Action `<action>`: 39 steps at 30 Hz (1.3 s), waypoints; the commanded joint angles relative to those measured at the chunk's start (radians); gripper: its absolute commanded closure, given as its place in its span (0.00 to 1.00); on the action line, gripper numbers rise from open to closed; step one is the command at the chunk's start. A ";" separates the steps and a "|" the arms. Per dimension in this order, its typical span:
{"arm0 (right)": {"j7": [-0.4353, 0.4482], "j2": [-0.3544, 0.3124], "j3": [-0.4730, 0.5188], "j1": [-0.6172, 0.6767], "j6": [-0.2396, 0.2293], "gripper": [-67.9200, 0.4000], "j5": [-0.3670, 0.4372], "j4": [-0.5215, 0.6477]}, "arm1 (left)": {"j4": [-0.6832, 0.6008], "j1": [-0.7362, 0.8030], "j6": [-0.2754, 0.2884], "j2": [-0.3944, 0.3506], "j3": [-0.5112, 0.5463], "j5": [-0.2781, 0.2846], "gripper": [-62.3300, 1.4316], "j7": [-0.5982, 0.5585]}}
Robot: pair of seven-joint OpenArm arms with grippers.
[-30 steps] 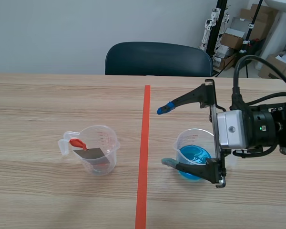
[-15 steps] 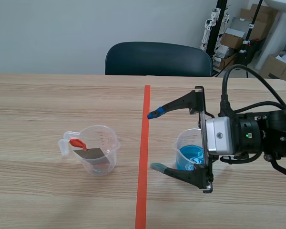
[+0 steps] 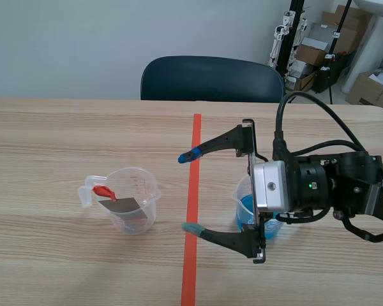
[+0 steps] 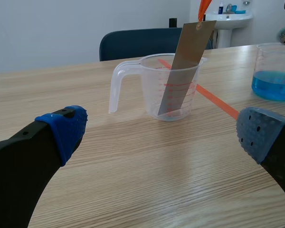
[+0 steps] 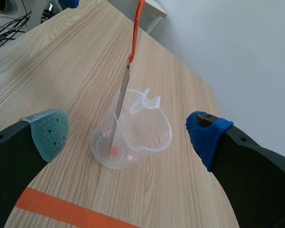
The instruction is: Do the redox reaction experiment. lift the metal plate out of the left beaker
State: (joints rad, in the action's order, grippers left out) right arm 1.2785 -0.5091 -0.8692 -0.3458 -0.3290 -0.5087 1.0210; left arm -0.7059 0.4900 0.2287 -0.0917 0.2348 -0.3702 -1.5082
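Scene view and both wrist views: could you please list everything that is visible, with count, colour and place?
Light wooden table: one, pale wood, under everything.
Orange-red tape line: one, a mark down the table's middle.
Clear plastic measuring beaker with handle: one, transparent, left of the tape line.
Grey metal plate: one, grey, standing tilted inside that beaker.
Red-orange tag: one, on the plate's top end.
Clear beaker of blue liquid: one, right of the tape line, partly behind the right arm.
Dark blue chair: one, behind the table.
Cardboard boxes: several, brown, back right corner.
Right gripper: one, black, open, above the tape line.
Left gripper: one, black, open, low, facing the measuring beaker.
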 commanded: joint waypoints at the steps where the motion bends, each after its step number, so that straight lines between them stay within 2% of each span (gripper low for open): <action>1: 0.014 0.008 0.003 -0.029 0.000 0.24 0.014 0.006 | -0.011 0.005 0.002 -0.006 0.003 0.007 0.00 -0.046; 10: 0.004 0.078 0.000 -0.056 0.000 0.24 -0.006 -0.071 | -0.011 0.005 0.002 -0.006 0.002 0.006 0.00 -0.046; 16: 0.016 0.125 -0.038 -0.087 0.001 0.24 -0.008 -0.141 | -0.011 0.005 0.002 -0.006 0.002 0.006 0.00 -0.046; 35: -0.010 0.200 -0.059 -0.090 0.016 0.25 -0.039 -0.148 | -0.011 0.006 0.002 -0.006 0.002 0.006 0.00 -0.046; 39: -0.030 0.207 -0.074 -0.090 0.016 0.31 -0.039 -0.150 | -0.011 0.006 0.002 -0.006 0.002 0.006 0.00 -0.046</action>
State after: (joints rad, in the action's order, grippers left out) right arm 1.2346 -0.3084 -0.9401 -0.4152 -0.3138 -0.5583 0.8574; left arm -0.7059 0.4900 0.2287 -0.0914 0.2348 -0.3706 -1.5082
